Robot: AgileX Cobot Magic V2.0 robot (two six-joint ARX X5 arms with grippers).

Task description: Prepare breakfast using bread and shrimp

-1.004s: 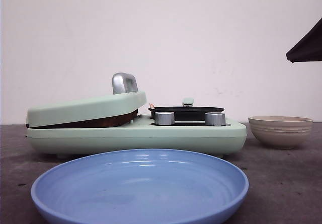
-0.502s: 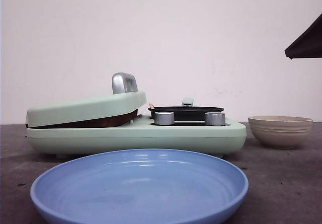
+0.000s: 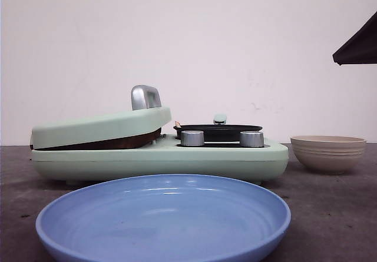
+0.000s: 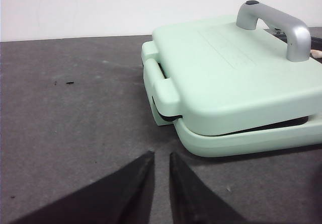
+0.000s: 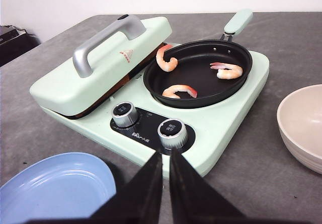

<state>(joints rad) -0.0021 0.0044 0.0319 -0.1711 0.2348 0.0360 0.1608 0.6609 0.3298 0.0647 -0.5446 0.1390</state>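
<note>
Three pink shrimp [image 5: 167, 59] [image 5: 180, 90] [image 5: 227, 70] lie in the black pan [image 5: 201, 83] on the right half of the mint-green breakfast maker [image 3: 235, 159]. In the front view only a tiny pinkish bit of shrimp [image 3: 177, 123] shows at the pan's left rim. The bread is hidden; the sandwich lid [image 5: 105, 63] with its silver handle [image 4: 282, 25] is down, with a brown edge in the gap. My right gripper [image 5: 166, 156] is shut and empty, raised in front of the knobs [image 5: 172, 131]. My left gripper [image 4: 161, 156] is shut and empty, raised in front and to the left of the maker.
A blue plate [image 3: 88, 226] sits in front of the maker and also shows in the right wrist view [image 5: 45, 194]. A beige ribbed bowl [image 3: 328, 153] stands to the maker's right. A dark part of my right arm [image 3: 358, 47] hangs at the upper right.
The dark part of my right arm at the upper right has risen slightly. Nothing on the table has moved.
</note>
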